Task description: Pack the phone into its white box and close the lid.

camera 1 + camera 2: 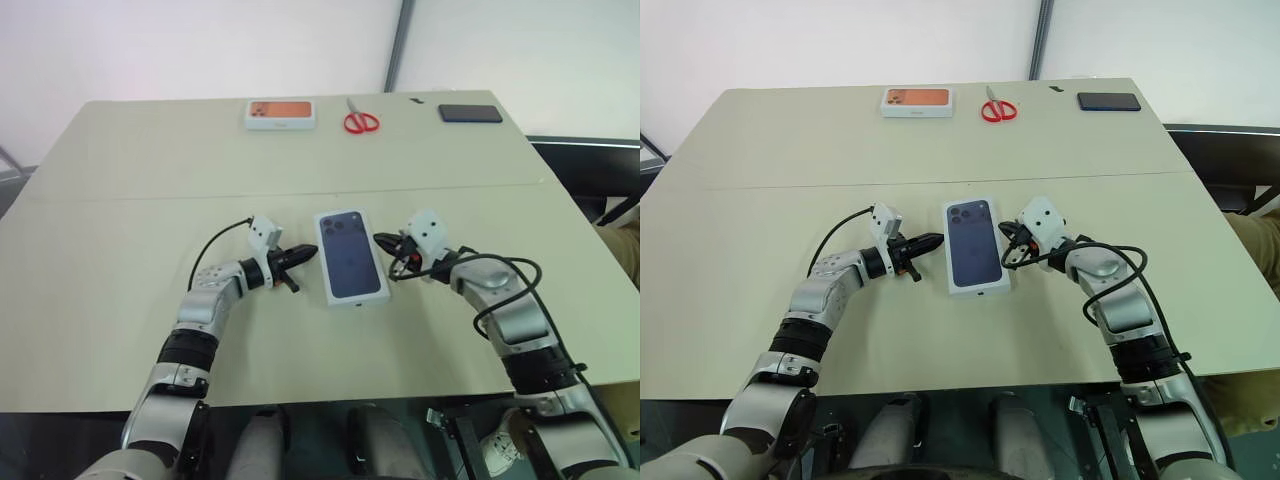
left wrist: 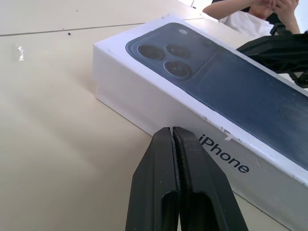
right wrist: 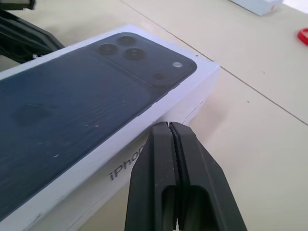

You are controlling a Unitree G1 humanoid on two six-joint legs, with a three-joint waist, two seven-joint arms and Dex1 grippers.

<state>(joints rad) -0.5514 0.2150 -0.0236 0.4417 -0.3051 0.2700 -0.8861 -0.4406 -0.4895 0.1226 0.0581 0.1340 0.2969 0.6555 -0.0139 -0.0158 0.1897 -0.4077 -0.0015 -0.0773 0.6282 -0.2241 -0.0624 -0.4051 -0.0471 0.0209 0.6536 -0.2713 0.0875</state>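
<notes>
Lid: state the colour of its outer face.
The lid is white with a dark blue phone picture; clearest in the right wrist view.

A pale beige table fills the room's middle; white walls behind, a grey pole at one o'clock.

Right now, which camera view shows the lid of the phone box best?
The left eye view shows the lid best: its whole blue phone picture from above, between both end effectors. The right eye view gives the same. Each wrist view shows one long side with its printed name and part of the top.
</notes>
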